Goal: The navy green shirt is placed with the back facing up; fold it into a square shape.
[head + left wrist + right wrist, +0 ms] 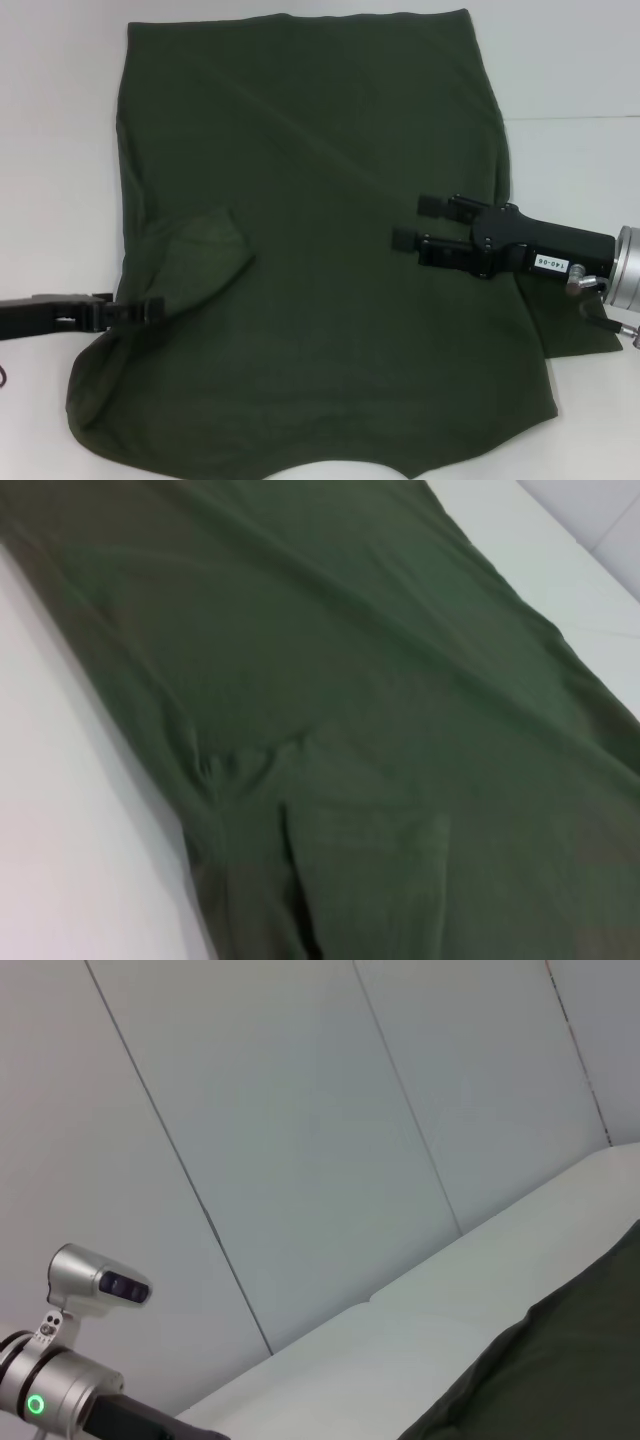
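The navy green shirt (320,230) lies spread on the white table (60,120), plain side up. Its left sleeve (205,258) is folded inward onto the body. In the left wrist view the shirt (380,710) fills most of the frame, with the folded sleeve (365,880) lying flat. My left gripper (152,310) reaches in low from the left, its tip at the lower corner of that folded sleeve. Over the shirt's right middle, my right gripper (418,221) is open with nothing between its fingers. A corner of the shirt (570,1360) shows in the right wrist view.
White table surface (580,80) surrounds the shirt on the left, right and far sides. The right sleeve (570,330) sticks out under the right arm. Grey wall panels (300,1130) stand behind the table, and a silver arm joint (60,1380) with a green light is nearby.
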`<move>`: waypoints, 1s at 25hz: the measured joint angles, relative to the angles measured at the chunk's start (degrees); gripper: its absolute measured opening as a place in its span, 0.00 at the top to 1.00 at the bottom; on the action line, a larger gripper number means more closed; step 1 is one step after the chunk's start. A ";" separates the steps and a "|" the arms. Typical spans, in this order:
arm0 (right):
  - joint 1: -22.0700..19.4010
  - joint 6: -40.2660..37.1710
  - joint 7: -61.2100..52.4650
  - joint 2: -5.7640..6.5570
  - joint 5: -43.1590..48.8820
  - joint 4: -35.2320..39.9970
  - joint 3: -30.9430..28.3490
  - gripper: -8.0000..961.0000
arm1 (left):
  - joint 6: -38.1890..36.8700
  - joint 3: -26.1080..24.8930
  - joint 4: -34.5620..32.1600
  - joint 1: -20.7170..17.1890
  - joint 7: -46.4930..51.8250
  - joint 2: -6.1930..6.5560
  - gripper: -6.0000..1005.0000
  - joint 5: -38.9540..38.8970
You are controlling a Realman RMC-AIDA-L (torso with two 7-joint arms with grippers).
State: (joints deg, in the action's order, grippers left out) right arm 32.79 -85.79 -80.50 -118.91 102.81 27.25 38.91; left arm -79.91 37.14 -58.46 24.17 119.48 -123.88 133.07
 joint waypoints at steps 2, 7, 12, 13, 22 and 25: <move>0.05 0.01 0.12 0.04 0.05 0.00 0.02 0.05 | 0.13 -0.02 1.02 0.13 0.02 -0.01 0.04 0.14; 0.08 0.01 0.22 0.08 0.09 0.00 0.10 0.05 | 0.36 0.13 2.09 0.26 -0.08 -0.04 0.04 0.41; 0.08 0.01 0.16 0.18 0.12 0.08 0.12 0.05 | 0.16 0.23 1.91 0.35 -0.14 -0.05 0.04 0.44; 0.08 0.01 0.16 0.18 0.12 0.08 0.11 0.05 | 0.18 0.32 1.91 0.37 -0.17 -0.05 0.04 0.43; -0.25 0.02 0.42 0.17 -0.02 0.09 -0.19 0.05 | 2.26 0.45 2.04 0.68 -1.16 -0.02 0.18 1.86; -0.27 0.02 0.46 0.17 -0.04 0.09 -0.22 0.05 | 2.57 0.56 2.51 1.15 -1.18 0.00 0.28 3.63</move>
State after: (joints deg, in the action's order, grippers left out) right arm 32.52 -85.77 -80.03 -118.74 102.76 27.34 38.69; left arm -77.35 37.70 -55.95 25.32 118.30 -123.88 136.70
